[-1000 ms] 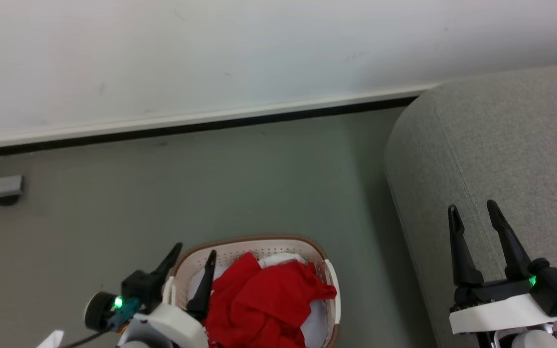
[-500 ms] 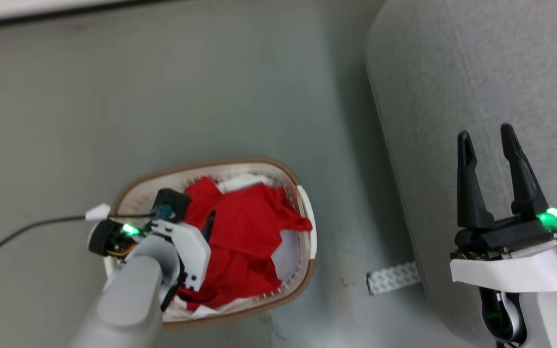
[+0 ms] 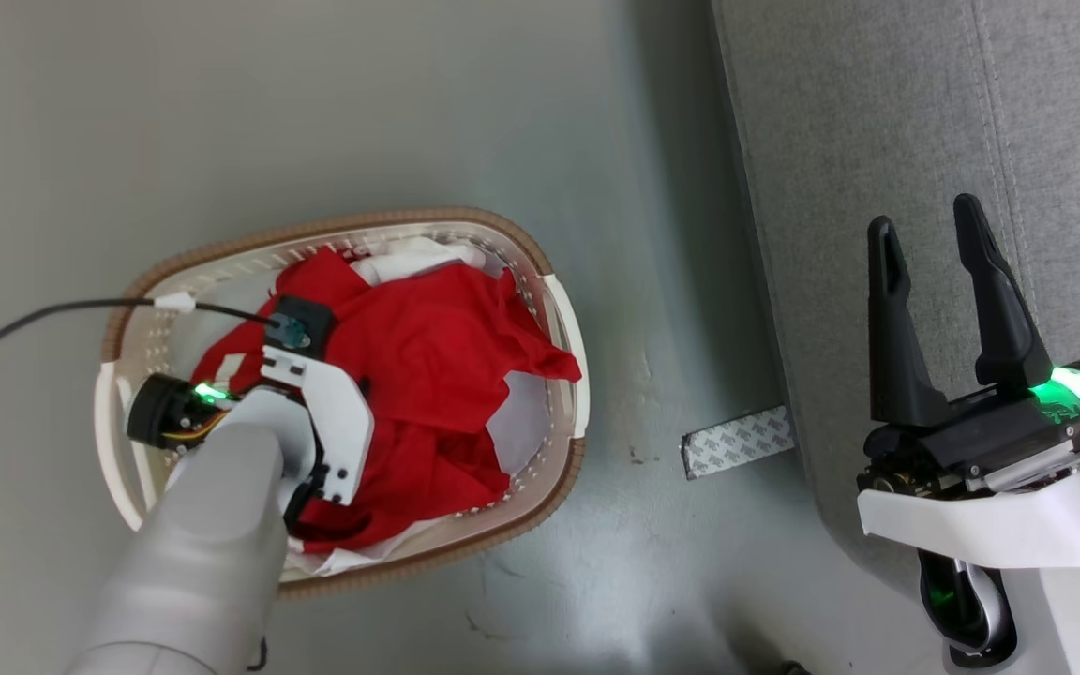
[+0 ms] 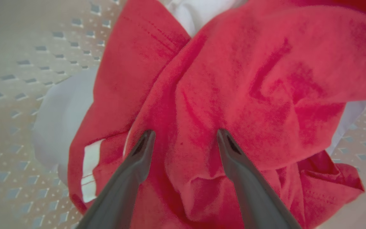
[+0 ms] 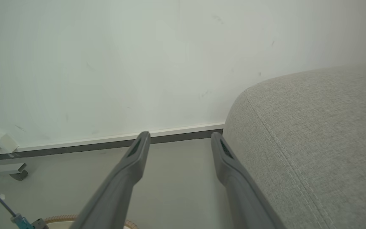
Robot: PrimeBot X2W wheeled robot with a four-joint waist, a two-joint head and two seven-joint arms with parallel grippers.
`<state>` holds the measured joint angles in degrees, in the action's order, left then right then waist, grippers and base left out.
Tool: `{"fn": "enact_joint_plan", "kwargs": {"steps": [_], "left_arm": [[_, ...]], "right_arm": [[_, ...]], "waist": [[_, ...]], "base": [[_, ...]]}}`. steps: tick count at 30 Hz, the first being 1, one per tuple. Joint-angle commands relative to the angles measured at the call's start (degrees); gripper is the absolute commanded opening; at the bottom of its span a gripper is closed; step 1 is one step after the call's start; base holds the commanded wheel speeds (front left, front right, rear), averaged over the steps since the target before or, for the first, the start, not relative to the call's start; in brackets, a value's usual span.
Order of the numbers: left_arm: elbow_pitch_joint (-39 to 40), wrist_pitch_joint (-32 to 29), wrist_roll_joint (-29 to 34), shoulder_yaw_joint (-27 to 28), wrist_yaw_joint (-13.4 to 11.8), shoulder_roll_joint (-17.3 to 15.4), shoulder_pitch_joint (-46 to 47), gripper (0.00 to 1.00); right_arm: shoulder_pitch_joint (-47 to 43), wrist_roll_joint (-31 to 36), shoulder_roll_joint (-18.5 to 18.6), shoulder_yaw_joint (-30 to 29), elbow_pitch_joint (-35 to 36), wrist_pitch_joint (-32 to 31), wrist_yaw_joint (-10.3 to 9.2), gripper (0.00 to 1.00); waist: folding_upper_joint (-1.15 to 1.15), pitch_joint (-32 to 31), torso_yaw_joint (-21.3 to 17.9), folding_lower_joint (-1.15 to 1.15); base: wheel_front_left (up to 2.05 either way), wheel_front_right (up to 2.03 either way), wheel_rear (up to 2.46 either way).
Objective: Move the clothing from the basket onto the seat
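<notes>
The cream-white basket [image 3: 315, 230] with a brown rim stands on the floor, left of the big grey seat [image 3: 877, 112]. Bright red clothing [image 3: 427, 356] is heaped inside it. My left arm [image 3: 315, 422] reaches down into the basket, its wrist covering the fingers in the head view. Seen from the left wrist, the left gripper [image 4: 184, 136] is open, its two fingertips resting on the red clothing [image 4: 249, 79] on either side of a raised fold. A white trim patch [image 4: 89, 162] shows at lower left. My right gripper [image 3: 924, 220] hangs open and empty over the seat's edge [image 5: 313, 127].
Pale bluish-white cloth [image 3: 521, 431] lies under the red pile. A black cable [image 3: 34, 314] runs from the left wrist across the floor. A grey patterned strip [image 3: 737, 441] lies between basket and seat. A wall and baseboard [image 5: 183, 128] stand beyond.
The head camera has tilted down. My left arm moved from the basket's left rim to above and into the red clothing, gripper still open. The right gripper has stayed open over the seat.
</notes>
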<state>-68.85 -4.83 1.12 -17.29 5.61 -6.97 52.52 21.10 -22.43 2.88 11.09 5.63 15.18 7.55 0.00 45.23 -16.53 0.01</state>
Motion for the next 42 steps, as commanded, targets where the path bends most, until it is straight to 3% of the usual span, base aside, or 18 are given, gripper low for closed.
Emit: {"fn": "enact_joint_plan", "kwargs": {"steps": [1,3,4,5,13,17,23,29,35,42], "left_arm": [[-0.67,-0.25,-0.77,0.12,0.35,-0.01,0.57,1.0],[-1.85,-1.12,-1.48,0.17,0.78,0.48,0.48,1.0],[-2.15,-1.22,-1.92,0.09,0.92,0.73,0.5,0.56],[-2.3,-0.84,-2.27,0.14,1.02,0.97,0.55,0.0],[-2.49,5.16,-5.93,0.38,1.72,2.43,-0.88,0.0],[-1.59,10.07,-10.56,1.74,1.86,3.4,-3.78,0.0],[2.87,13.72,-18.41,-1.69,1.82,3.96,-11.53,0.0],[10.89,13.51,-26.04,-5.43,1.84,3.99,-19.29,0.0],[20.54,12.11,-28.99,-5.89,1.79,2.07,-24.42,0.0],[37.85,7.01,-29.31,-5.12,-1.74,-1.07,-28.57,0.0]], "right_arm": [[0.47,-0.08,0.04,-0.31,0.32,-0.04,-0.12,1.0],[0.0,0.34,0.03,-0.62,0.19,-0.04,-0.12,1.0],[-0.16,0.43,0.03,-0.7,0.12,-0.03,-0.12,1.0],[-0.27,0.37,0.04,-0.82,0.0,-0.03,-0.12,1.0],[0.16,-0.32,0.04,-1.96,-1.77,-0.04,-0.12,1.0],[-1.4,-0.45,0.06,-2.85,-3.42,-0.04,-0.13,1.0],[-5.39,-0.09,0.08,-3.99,-6.31,-0.04,-0.12,1.0],[-10.64,1.56,0.09,-4.81,-8.99,-0.04,-0.12,1.0],[-15.22,2.87,0.08,-5.49,-10.7,-0.04,-0.12,1.0],[-19.1,3.65,0.1,-3.89,-11.83,-0.04,-0.12,1.0]], "waist": [[0.0,1.06,-0.46,-0.01],[0.0,1.3,-0.43,-0.01],[0.0,1.32,-0.46,-0.01],[0.0,1.3,-0.51,-0.01],[0.0,-2.49,0.6,-0.01],[0.0,-8.07,2.1,-0.01],[0.0,-19.39,5.06,-0.01],[0.0,-30.15,7.83,-0.01],[0.0,-38.11,9.59,-0.01],[0.0,-43.75,10.62,-0.01]], "base": [[0.0,0.0,0.0],[0.0,0.0,0.0],[0.0,0.0,0.0],[0.0,0.0,0.0],[0.0,0.0,0.0],[0.0,0.0,0.0],[0.0,0.0,0.0],[0.0,0.0,0.0],[0.0,0.0,0.0],[0.0,0.0,0.0]]}}
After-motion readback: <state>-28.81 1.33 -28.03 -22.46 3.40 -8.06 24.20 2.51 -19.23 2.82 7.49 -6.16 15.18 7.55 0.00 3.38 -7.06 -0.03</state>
